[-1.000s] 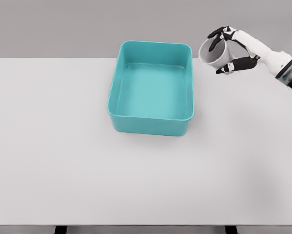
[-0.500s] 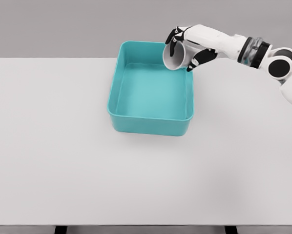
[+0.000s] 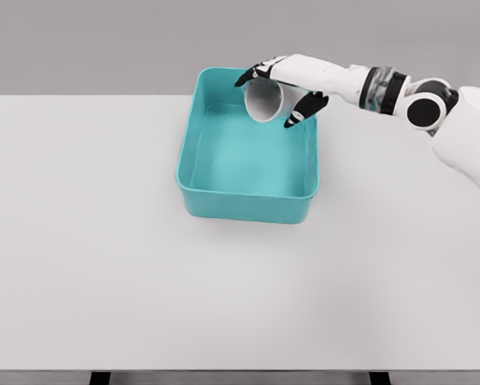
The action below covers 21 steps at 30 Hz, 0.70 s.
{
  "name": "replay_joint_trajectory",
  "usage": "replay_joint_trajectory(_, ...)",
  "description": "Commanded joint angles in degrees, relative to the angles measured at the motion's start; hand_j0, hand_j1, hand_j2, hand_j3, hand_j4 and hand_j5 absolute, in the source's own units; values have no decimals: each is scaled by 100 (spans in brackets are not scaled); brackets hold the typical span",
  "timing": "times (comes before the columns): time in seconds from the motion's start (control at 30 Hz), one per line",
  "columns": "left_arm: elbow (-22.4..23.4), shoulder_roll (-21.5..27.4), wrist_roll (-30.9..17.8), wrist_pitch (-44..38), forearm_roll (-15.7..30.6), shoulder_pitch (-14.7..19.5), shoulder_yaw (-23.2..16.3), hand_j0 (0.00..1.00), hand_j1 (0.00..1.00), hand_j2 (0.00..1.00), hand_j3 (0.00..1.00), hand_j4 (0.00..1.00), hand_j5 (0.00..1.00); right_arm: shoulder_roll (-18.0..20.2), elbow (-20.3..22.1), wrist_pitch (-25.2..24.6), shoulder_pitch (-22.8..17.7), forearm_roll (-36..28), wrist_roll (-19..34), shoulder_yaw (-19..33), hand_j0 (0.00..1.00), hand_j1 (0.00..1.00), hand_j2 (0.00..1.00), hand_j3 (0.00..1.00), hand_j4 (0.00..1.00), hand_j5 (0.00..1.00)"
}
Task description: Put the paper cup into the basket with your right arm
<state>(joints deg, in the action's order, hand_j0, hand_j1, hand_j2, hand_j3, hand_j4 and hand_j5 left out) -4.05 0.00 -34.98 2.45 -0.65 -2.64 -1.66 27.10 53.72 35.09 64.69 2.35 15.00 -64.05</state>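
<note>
Cup: paper cup tipped, mouth toward camera, above the teal basket near its far right corner
Right hand: wrapped round the cup
Progress: carried over; release remains

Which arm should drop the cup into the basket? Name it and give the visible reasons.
Right. The right hand already holds the paper cup, tilted, over the far end of the teal basket. Opening its fingers would likely drop it inside. The left arm is out of view.
</note>
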Motion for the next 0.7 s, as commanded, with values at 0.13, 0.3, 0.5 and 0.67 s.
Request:
replay_joint_trajectory(0.13,1,0,-2,1,3,0,-1,100,100,100,100,100,100,6,-2,-9,18,-42,-6,-91,100,100,100,100,100,100)
replay_joint_trajectory(0.3,1,0,-2,1,3,0,-1,100,100,100,100,100,100,937,165,-9,193,-33,-6,-249,100,100,100,100,100,100)
replay_joint_trajectory(0.5,1,0,-2,1,3,0,-1,100,100,100,100,100,100,3073,2272,-9,-369,431,55,-187,100,100,100,100,100,100)
replay_joint_trajectory(0.67,1,0,-2,1,3,0,-1,100,100,100,100,100,100,3275,2547,-9,-334,1039,64,-187,100,100,100,100,100,100)
